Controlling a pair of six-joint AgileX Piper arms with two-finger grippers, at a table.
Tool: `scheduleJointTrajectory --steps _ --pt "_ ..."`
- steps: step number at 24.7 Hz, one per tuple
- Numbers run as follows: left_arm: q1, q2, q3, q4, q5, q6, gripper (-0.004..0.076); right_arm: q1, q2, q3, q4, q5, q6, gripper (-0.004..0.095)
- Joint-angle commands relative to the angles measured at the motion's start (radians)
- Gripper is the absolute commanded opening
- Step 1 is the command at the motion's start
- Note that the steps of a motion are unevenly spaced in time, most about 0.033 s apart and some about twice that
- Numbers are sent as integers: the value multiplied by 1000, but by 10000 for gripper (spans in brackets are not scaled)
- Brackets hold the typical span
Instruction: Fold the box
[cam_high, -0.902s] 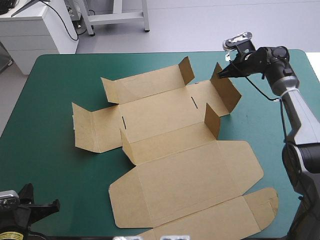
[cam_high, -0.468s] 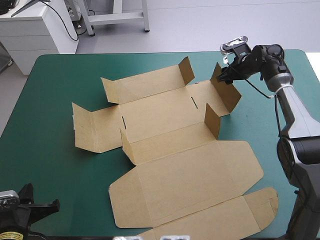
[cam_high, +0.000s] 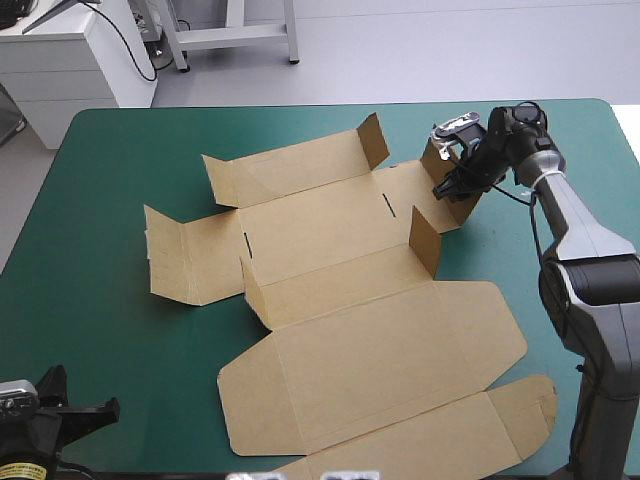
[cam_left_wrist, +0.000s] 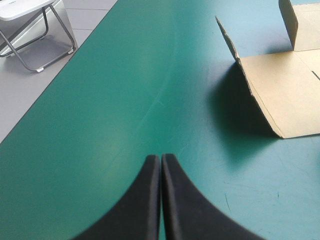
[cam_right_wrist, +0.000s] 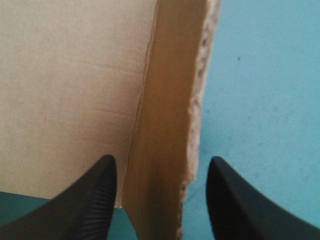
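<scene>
I hold the right hand (cam_right_wrist: 161, 165) released. Its two black fingers stand apart, one on each side of the end flap (cam_right_wrist: 165, 100). The right wrist view shows the flap edge-on, running straight ahead from the gap between the fingers. The inner face of the board is beside one finger and bare teal-green cover is beside the other. Neither finger shows clear contact with the board.

The box (cam_high: 340, 300) lies opened out across the middle of the counter (cam_high: 120, 330). Most panels are flat and several short flaps are raised. The end flap stands at the box's far right end, tilted rather than fully upright.

The governing relation is that the flap's plane lies along the hand's line of reach. Closing the fingers would therefore pinch across the thickness of the board, not along its length. I judge this alignment suitable for a grasp or for a push inward toward the box floor.

The left hand (cam_left_wrist: 161, 157) is clenched, its fingers meeting in one point, and it holds nothing. It sits at the near left corner of the counter, well apart from the box. The right hand is clearly the nearer one for this step.
</scene>
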Motion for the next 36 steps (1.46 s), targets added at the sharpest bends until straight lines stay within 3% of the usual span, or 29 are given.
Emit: scheduleJointTrajectory --steps 1,2,10,13,17,21,28,36 --pt "2 11 -25 5 -75 3 -8 -9 -57 -35 8 -7 -37 145" --pt "2 11 -25 5 -77 3 -8 -9 -57 -41 8 -7 -40 -6" --pt "2 11 -21 5 -87 -1 -8 66 -81 -247 -54 65 -96 -2" --pt "2 11 -21 5 -87 -1 -8 148 -131 -282 -128 85 -188 0" --pt "2 11 -21 5 -87 -1 -8 304 -194 -282 -316 88 -200 0" --pt "2 11 -21 5 -87 -1 -8 425 -212 -266 -367 86 -223 0" --pt "2 11 -21 5 -87 -1 -8 592 -210 -266 -385 -30 -283 0" --pt "2 11 -21 5 -87 -1 -8 703 -170 -266 -562 -212 -354 0"
